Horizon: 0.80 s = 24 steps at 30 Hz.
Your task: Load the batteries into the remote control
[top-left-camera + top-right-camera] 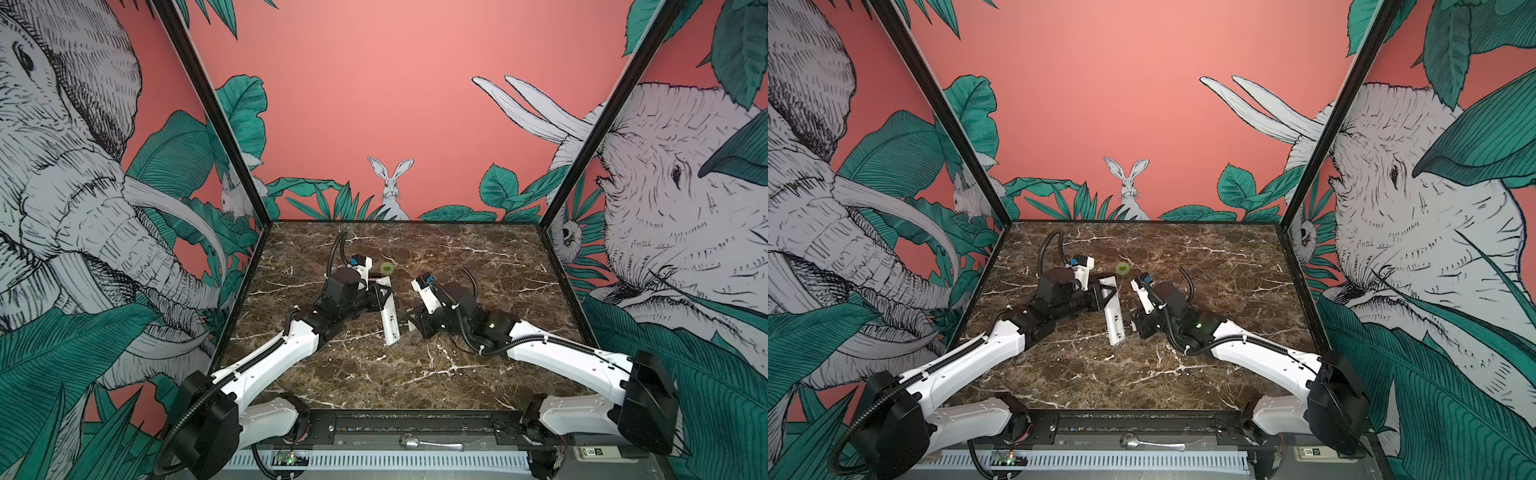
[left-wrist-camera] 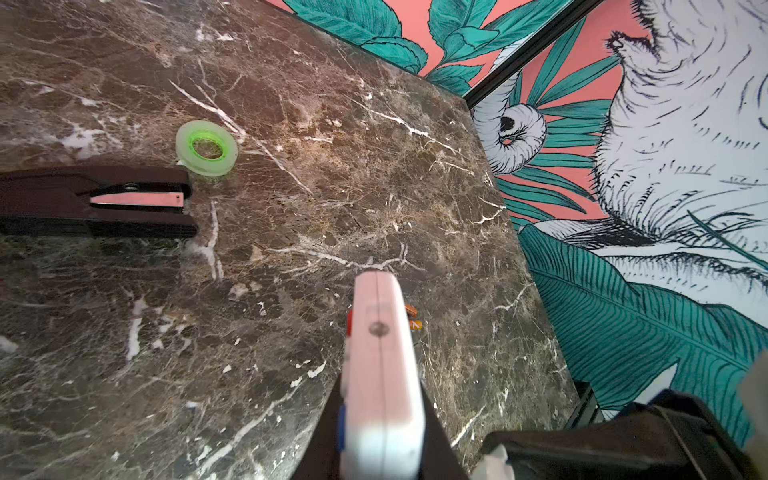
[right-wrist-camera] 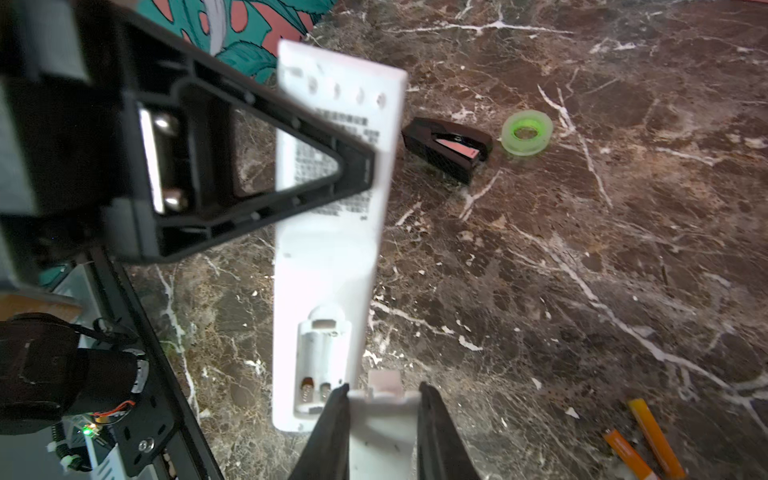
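White plastic in both grips.

Right gripper (image 3: pixel 382 398): jaws closed on a small white battery cover (image 3: pixel 382 436), a finger on each long edge, tabbed end poking out past the tips. Just ahead of those tips is the remote control (image 3: pixel 328 266), plain back turned toward them. Its battery compartment (image 3: pixel 322 357) is open and bare, with two springs showing at the end nearest the jaws. The cover's tab sits just beside that end; touching or not, cannot tell.

Left gripper (image 1: pixel 384 296): jaws clamped across the remote's thickness, over the printed label, well up from the compartment. In both top views the remote (image 1: pixel 1113 316) slants down between the two grippers. Whether its low end meets the marble table (image 3: pixel 582 249), cannot tell.

Off to one side of the right jaws: the batteries (image 3: pixel 654 432), two orange ones lying near each other on the marble, apart from the remote.

Farther out, beyond the left jaws: a black stapler-like object (image 3: pixel 449 147) flat on the table, with a green tape roll (image 3: pixel 526 133) just beside its nose.
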Motion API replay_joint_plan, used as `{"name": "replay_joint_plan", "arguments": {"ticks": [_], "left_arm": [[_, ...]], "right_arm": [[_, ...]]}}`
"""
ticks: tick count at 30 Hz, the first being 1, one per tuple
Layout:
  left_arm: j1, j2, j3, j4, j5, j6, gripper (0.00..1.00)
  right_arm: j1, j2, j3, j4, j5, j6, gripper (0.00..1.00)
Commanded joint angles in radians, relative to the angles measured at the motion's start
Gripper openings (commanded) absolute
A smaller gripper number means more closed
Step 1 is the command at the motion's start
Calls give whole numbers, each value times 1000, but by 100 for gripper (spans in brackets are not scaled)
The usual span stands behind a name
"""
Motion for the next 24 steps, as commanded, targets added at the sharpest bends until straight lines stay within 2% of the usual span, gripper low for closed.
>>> {"name": "replay_joint_plan", "arguments": {"ticks": [1, 24], "left_arm": [[18, -41, -21, 12, 4, 9, 0], [71, -131, -114, 43, 47, 41, 0]], "right_arm": [[-11, 0, 25, -33, 45, -18, 21], [-30, 231, 42, -23, 89, 52, 21]]}}
